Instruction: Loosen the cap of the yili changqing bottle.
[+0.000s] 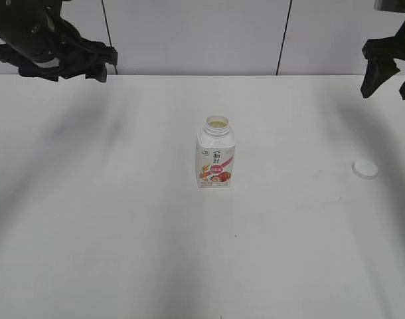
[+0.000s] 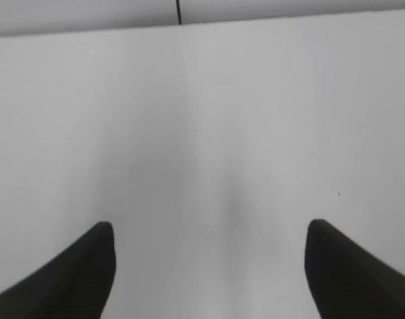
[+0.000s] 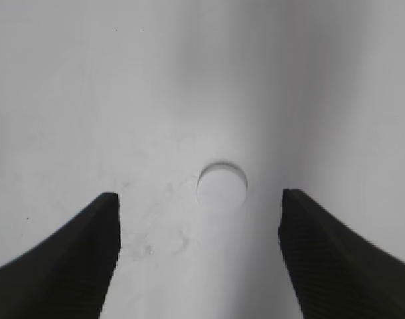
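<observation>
The yili changqing bottle (image 1: 216, 154) stands upright mid-table with its neck open and pale liquid visible at the mouth; the cap (image 1: 365, 169) is already off, lying flat on the table (image 1: 89, 232) well apart at about 3 o'clock from the bottle, so the loosening looks done. In the right wrist view the cap (image 3: 222, 183) sits on bare surface between and slightly ahead of the spread jaws. The right gripper (image 3: 199, 212) is open and empty, raised above the table at the far right; the left gripper (image 2: 209, 239) is also open and empty, up at the far left, with only bare table under it. Handling guess: the bottle is small, thin-walled plastic, light but topped up, so a hard squeeze on the body would push liquid out of the open neck; take it low on the squarish body across the flat faces, with moderate force. The label is probably slick. The cap is low, flat, rigid and light, tends to skate on a smooth top, so pinch across the rim straight down. There is plenty of open room all round the bottle, from 12 through 9 o'clock. The table's far edge meets the wall at 12 o'clock, behind both grippers. Tip risk is the main concern with any side contact.
</observation>
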`<state>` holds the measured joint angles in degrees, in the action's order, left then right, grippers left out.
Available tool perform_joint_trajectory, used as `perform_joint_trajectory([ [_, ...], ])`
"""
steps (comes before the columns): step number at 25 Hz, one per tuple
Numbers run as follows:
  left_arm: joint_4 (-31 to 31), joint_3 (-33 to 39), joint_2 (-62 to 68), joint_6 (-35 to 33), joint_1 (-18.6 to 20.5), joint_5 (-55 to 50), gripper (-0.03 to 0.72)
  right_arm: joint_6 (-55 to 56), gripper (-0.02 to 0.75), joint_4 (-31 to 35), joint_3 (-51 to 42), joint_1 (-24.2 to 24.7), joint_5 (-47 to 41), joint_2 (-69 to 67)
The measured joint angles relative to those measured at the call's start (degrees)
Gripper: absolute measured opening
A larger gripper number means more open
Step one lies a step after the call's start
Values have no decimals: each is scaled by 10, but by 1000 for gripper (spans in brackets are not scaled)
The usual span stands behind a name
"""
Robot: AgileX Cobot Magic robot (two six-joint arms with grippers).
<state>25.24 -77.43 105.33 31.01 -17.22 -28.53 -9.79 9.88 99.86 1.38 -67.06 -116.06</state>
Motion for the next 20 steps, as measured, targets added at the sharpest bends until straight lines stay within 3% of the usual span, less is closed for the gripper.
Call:
perform_joint_trajectory([
  [7, -138, -110, 0, -123, 37, -238, 537, 0, 586, 1, 23, 0, -23, 4],
  [13, -151, -126, 0, -187, 86, -369, 537, 8, 586, 1, 29, 0, -25, 17],
  [20, -176, -126, -6, -197, 91, -411, 537, 18, 586, 1, -60, 0, -25, 115],
])
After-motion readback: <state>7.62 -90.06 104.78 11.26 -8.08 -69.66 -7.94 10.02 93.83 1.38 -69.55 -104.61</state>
